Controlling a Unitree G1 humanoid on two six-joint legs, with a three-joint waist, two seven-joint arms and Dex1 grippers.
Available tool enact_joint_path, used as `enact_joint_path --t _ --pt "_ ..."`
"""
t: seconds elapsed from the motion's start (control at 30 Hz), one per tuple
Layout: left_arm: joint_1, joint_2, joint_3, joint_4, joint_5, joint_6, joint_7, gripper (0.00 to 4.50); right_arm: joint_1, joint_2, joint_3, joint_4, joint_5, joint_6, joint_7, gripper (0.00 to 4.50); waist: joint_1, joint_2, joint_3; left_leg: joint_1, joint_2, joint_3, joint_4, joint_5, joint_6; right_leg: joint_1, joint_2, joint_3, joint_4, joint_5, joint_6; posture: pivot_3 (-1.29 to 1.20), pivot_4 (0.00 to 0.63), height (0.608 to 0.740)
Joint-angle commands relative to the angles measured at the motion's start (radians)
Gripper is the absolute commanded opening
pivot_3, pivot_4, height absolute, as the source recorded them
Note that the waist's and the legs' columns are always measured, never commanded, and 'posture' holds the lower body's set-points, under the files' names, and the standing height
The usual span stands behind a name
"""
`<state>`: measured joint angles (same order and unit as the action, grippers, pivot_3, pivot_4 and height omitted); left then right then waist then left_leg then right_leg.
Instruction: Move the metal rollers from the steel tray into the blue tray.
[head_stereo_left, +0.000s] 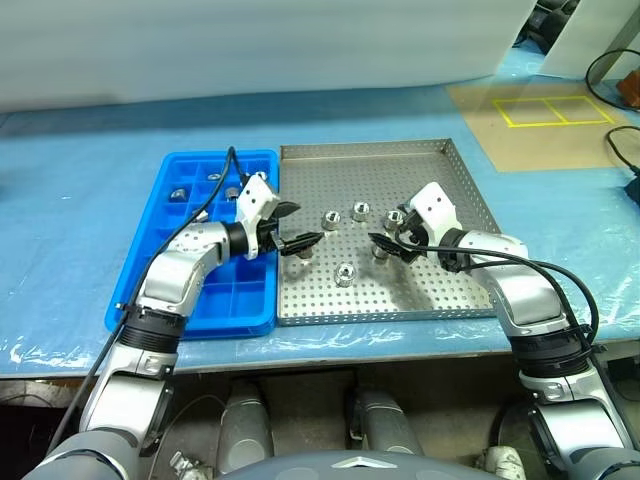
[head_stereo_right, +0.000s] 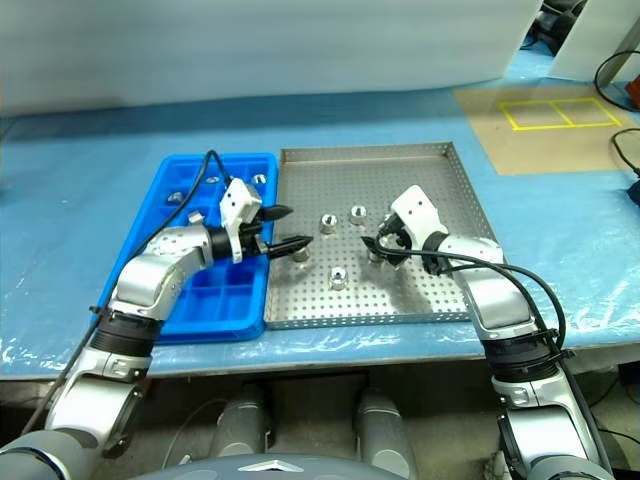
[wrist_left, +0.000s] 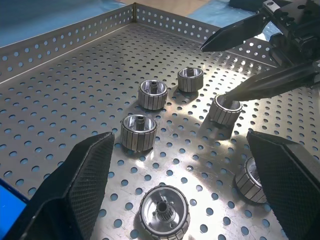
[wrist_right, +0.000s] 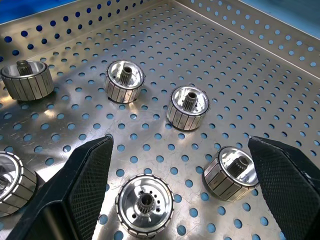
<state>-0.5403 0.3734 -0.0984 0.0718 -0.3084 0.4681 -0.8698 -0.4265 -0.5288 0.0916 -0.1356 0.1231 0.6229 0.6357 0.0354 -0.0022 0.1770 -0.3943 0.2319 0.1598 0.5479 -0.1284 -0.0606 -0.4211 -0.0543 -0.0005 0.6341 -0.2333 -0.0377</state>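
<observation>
A blue-covered table (head_stereo_left: 90, 200) carries the blue tray (head_stereo_left: 160, 290) beside the steel tray (head_stereo_left: 400, 150).

a blue plastic sheet (head_stereo_left: 80, 190) covers the table. a tan patch (head_stereo_left: 540, 125) with yellow tape squares (head_stereo_left: 555, 110) lies on the table at the back right. a pale wall (head_stereo_left: 260, 50) stands behind.

Both arms are silver-grey with black ribbed joint rings; white wrist blocks carry black, textured, pointed fingers (wrist_left: 85, 185); black cables loop alongside.
</observation>
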Motion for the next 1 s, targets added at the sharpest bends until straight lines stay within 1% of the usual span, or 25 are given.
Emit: enact_joint_path --t 0.03,0.6,1.0 --pt "-0.008 0.004 0.008 -0.050 -0.013 0.002 0.006 4.50 -0.024 0.007 0.000 -0.033 0.006 -0.014 -0.001 4.49 0.000 0.000 0.000 0.000 0.000 0.000 0.000 0.000 0.000 0.000 0.000 0.000 0.000 0.000 0.000 -0.24 0.150 0.740" --pt "-0.005 0.010 0.009 -0.076 -0.017 0.022 0.015 4.50 -0.028 0.014 0.002 -0.018 0.003 -0.027 -0.002 4.49 0.001 0.000 0.000 0.000 0.000 0.000 0.000 0.000 0.000 0.000 0.000 0.000 0.000 0.000 0.000 -0.24 0.150 0.740" --pt "-0.022 0.007 -0.004 -0.059 -0.006 0.024 0.014 4.50 -0.027 0.018 0.001 -0.015 0.001 -0.032 -0.005 4.49 0.001 0.000 0.000 0.000 0.000 0.000 0.000 0.000 0.000 0.000 0.000 0.000 0.000 0.000 0.000 -0.24 0.150 0.740"
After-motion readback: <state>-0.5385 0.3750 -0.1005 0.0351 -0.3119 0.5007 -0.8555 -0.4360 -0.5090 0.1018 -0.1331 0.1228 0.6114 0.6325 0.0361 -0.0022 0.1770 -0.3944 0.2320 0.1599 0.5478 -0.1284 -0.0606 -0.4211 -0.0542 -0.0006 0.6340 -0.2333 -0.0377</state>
